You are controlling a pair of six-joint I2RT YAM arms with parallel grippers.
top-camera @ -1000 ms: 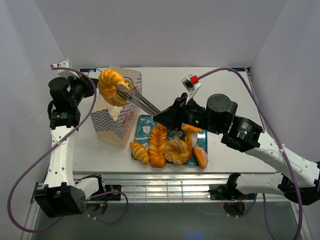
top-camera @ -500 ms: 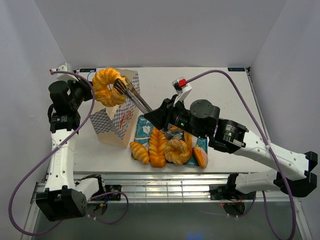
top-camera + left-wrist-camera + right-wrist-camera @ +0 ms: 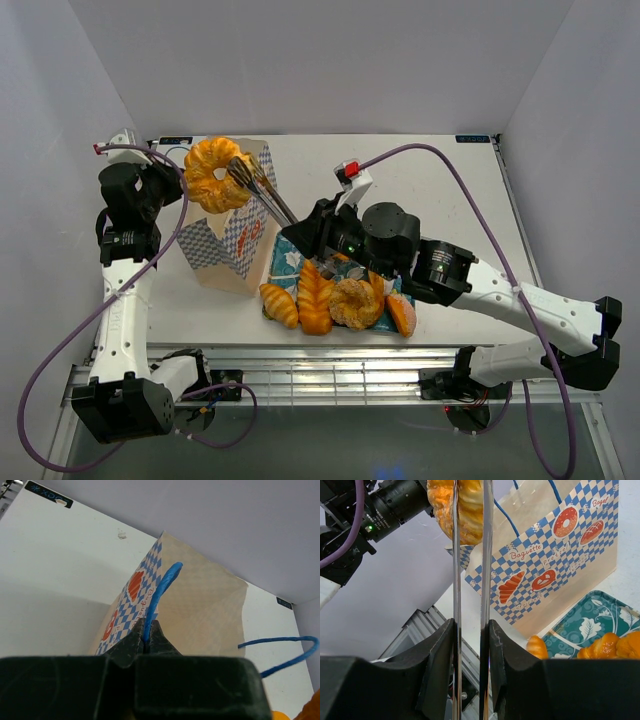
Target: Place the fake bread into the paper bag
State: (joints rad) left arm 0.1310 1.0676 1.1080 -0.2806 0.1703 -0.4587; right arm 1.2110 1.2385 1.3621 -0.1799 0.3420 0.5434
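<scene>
Leftward goes the ring doughnut [image 3: 213, 174], now over the paper bag [image 3: 235, 238], pinched in tongs [image 3: 264, 192] my right claw [image 3: 470, 645] squeezes. My left claw [image 3: 147, 642] nips the bag's blue handle [image 3: 161, 592]. I cannot see inside the bag.

Open table [image 3: 440, 180] right of the paper bag [image 3: 228, 245]; pastries [image 3: 350, 300] crowd the tray [image 3: 288, 250]

"Baguette", "pretzel", "Bagel" on paper bag [image 3: 560, 562]
</scene>
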